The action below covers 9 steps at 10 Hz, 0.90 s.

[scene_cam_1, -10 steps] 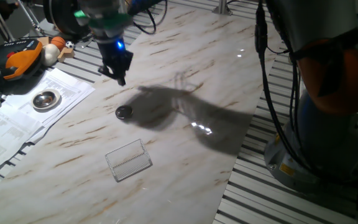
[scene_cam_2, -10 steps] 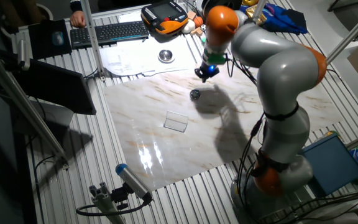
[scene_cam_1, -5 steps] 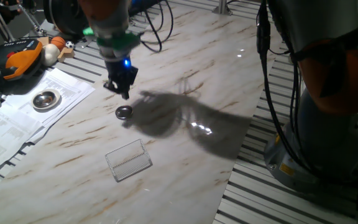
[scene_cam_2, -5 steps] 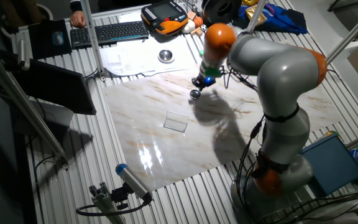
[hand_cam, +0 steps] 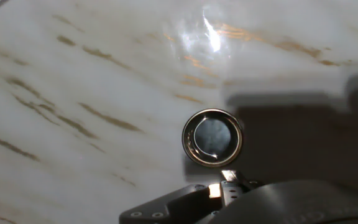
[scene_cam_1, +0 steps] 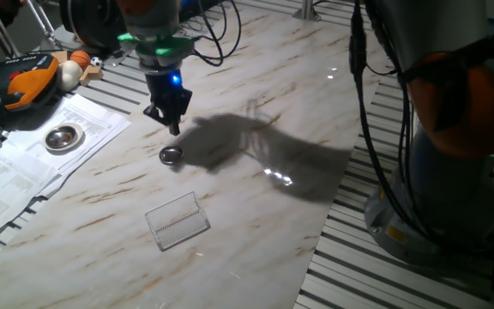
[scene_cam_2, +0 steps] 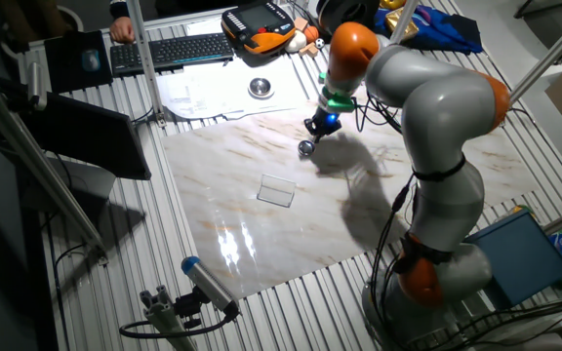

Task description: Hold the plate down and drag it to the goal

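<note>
The plate [scene_cam_1: 171,154] is a small shiny silver disc with a raised rim and darker centre, lying flat on the marble tabletop [scene_cam_1: 256,94]. It also shows in the other fixed view, plate [scene_cam_2: 306,148], and fills the middle of the hand view, plate [hand_cam: 212,137]. My gripper [scene_cam_1: 175,129] hangs just above and behind it, fingers together in a point and holding nothing. In the hand view the fingertips [hand_cam: 229,178] sit right at the disc's near rim without covering it. The goal [scene_cam_1: 178,221], a pale meshed rectangle with one upturned edge, lies a short way in front of the plate, goal [scene_cam_2: 277,190].
A larger metal dish [scene_cam_1: 63,136] rests on white printed papers [scene_cam_1: 24,167] at the left. An orange teach pendant [scene_cam_1: 24,79] and a keyboard [scene_cam_2: 154,51] lie beyond them. The arm's base [scene_cam_2: 437,273] and cables stand at the table's right side.
My gripper came down and toward the plate, then held nearly still just over it. The plate and the goal have not moved.
</note>
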### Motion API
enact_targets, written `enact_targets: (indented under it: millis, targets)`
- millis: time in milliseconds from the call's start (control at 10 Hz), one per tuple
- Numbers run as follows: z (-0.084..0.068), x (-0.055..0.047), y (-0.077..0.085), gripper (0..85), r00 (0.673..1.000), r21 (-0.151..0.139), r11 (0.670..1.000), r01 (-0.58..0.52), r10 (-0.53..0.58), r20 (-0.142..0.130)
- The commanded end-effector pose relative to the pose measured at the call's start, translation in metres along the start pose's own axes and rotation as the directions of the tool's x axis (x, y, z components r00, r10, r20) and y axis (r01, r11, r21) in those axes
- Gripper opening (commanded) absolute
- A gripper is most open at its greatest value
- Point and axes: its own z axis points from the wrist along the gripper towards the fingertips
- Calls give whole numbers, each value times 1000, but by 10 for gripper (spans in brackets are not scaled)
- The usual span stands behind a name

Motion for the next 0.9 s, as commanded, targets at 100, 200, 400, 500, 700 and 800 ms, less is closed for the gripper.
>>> enact_targets:
  millis: [100,200,400,500,700,800]
  targets:
    - [0,0,0,0,1000,26,1000,11,-11,9]
    - [0,0,0,0,1000,24,1000,-3,2,23]
    - [3,-1,4,0,999,50,999,0,-3,46]
    - [9,-2,8,0,998,73,997,9,-14,64]
    - [21,-10,14,0,995,119,993,24,-35,93]
    - [24,-15,13,0,995,106,994,25,-34,91]
